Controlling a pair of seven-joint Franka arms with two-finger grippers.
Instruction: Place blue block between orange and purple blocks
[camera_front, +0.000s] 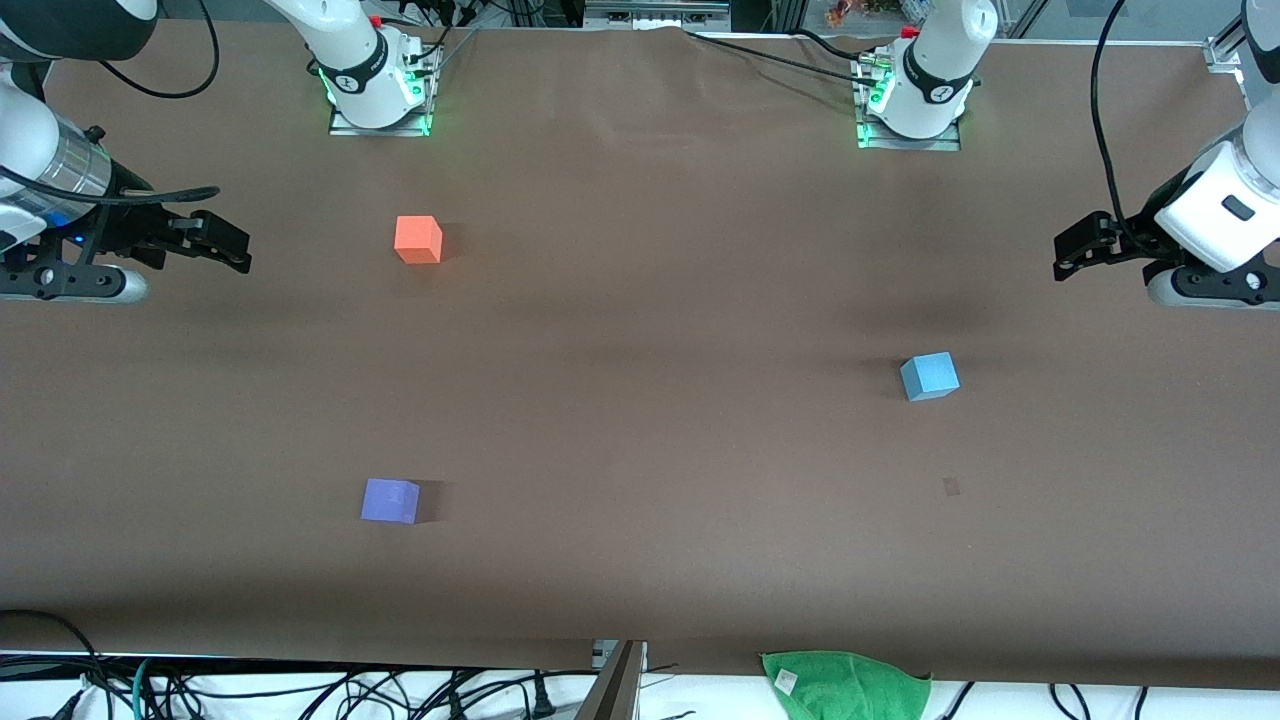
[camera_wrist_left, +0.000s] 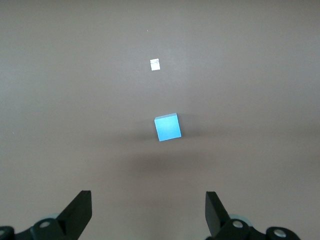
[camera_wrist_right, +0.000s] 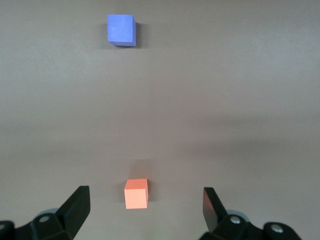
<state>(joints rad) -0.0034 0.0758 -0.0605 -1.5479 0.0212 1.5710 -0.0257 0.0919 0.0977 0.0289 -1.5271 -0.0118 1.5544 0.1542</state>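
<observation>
The blue block, a sky-blue cube, sits on the brown table toward the left arm's end. Toward the right arm's end, the orange block lies farther from the front camera, and the purple block lies nearer to it. A wide gap separates these two. My left gripper hangs open and empty over the left arm's end of the table, apart from the blue block. My right gripper hangs open and empty over the right arm's end, apart from the orange block.
A green cloth lies at the table's edge nearest the front camera, with cables beside it. A small pale patch marks the table near the blue block. The two arm bases stand along the farthest edge.
</observation>
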